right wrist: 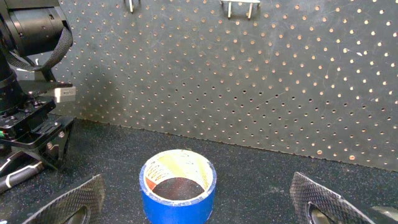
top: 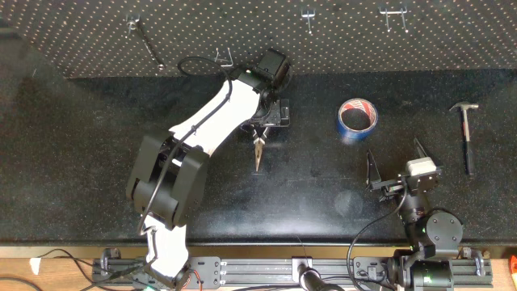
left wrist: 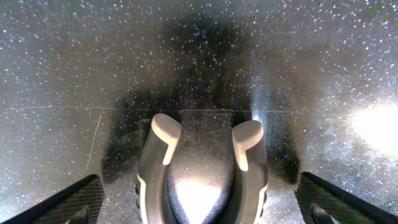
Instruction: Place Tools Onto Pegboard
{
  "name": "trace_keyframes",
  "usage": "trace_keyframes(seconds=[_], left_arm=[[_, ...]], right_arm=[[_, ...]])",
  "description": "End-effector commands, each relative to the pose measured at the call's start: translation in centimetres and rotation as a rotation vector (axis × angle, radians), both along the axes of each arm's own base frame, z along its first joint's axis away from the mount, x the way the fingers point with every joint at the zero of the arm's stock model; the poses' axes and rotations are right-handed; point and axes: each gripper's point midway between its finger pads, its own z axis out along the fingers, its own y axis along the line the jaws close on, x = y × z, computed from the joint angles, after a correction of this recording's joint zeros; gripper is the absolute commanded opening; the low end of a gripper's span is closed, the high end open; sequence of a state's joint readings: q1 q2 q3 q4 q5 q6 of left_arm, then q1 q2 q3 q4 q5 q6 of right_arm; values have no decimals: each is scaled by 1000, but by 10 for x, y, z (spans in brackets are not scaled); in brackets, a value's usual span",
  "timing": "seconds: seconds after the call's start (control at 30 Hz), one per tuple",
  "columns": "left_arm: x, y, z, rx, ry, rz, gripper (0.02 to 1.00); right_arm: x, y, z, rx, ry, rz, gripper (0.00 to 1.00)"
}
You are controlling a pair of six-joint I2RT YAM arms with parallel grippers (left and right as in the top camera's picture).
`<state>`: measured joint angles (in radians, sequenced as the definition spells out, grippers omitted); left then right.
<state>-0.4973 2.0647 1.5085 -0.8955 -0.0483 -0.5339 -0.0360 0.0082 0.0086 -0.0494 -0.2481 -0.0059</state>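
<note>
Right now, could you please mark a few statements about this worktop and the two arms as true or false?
The roll of blue tape lies on the black speckled worktop. True.
The black-handled metal hammer hangs on the pegboard. False: it lies on the worktop, not on the pegboard.
The left gripper is shut on the pale-handled long-nosed pliers. False: its fingers are open, one on each side of the handles.
The right gripper has its fingers open. True.

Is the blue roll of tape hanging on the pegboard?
No, the blue roll of tape stands on the black speckled worktop, before the dotted pegboard.
</note>
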Motion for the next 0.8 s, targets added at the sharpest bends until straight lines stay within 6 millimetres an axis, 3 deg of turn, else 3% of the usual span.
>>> trace_keyframes(seconds=[0.03, 0.4, 0.47, 0.5, 0.6, 0.8], left_arm=[[4, 1, -5, 22, -4, -18, 998], [1, -2, -12, 5, 25, -20, 1000], [0, -3, -12, -1, 27, -21, 853], [0, -4, -12, -4, 29, -21, 724], [0, -5, -12, -8, 31, -22, 535], [-1, -5, -12, -11, 33, -22, 505]], right_arm=[[0, 2, -1, -10, -3, 7, 976], [0, 2, -1, -10, -3, 7, 976], [0, 2, -1, -10, -3, 7, 974], [0, 2, -1, -10, -2, 7, 976], [0, 2, -1, -10, -3, 7, 976], [0, 2, -1, -10, -2, 7, 976]])
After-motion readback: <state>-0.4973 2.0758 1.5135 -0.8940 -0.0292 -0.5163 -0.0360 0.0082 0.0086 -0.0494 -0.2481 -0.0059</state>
